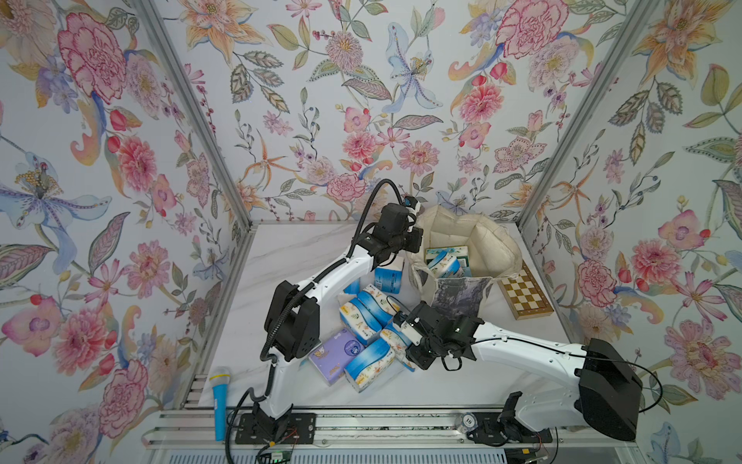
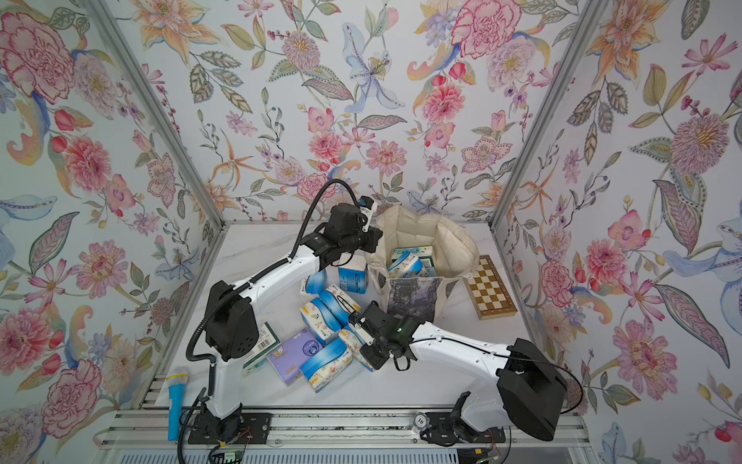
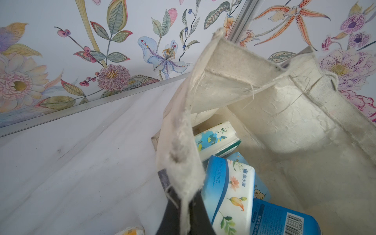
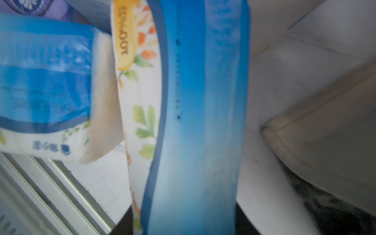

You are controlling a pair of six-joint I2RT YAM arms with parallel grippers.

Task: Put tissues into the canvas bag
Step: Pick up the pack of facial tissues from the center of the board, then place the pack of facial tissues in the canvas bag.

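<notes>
My claw (image 3: pixel 183 201) clamped the canvas bag (image 3: pixel 284 122) by its rim — tissues (image 3: pixel 230 189) lay inside, white counter (image 3: pixel 81 162) alongside.

Inside the canvas bag (image 3: pixel 284 122), a green-white pack (image 3: pixel 217 140) reads "S M L" (the M ringed) and "120 PCS". A blue floral pack (image 4: pixel 193 122) reads "100%". A round chip (image 1: pixel 468 420) on the front rail (image 1: pixel 361 422) reads "10".

Tissues: soft blue-and-white floral plastic-wrapped tissue packs (image 1: pixel 365 317) and one lilac pack (image 1: pixel 339 355), heaped on the surface (image 1: pixel 289 257) beside the bag; several more lie inside (image 1: pixel 441 263).
Bag: cream canvas tote bag (image 1: pixel 488 245), upright, mouth open, dark print facing front.
</notes>
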